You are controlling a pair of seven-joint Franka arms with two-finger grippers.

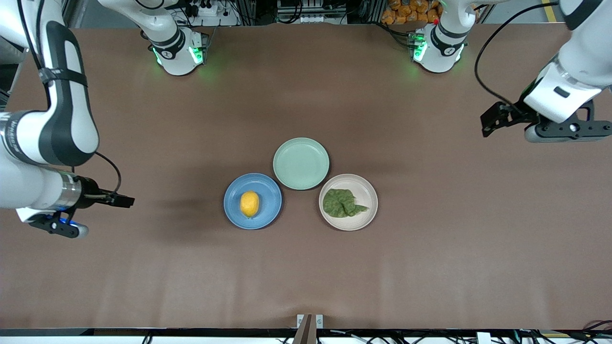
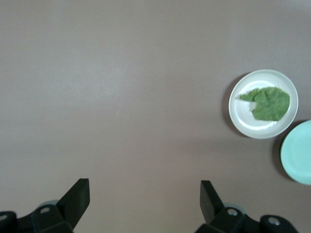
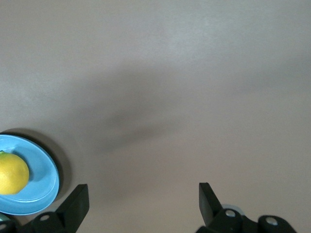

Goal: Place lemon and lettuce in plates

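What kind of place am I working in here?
Most likely a robotics lab bench, not a kitchen: a plain brown table, two arm bases bolted along its edge, cables and gear past them. The lemon and lettuce lie in plates; both grippers hang open.

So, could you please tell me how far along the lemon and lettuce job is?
It looks done: the lemon lies in the blue plate and the lettuce in the beige plate. Nothing is in hand; the left claw and right claw are open over bare table. Nothing appears left.
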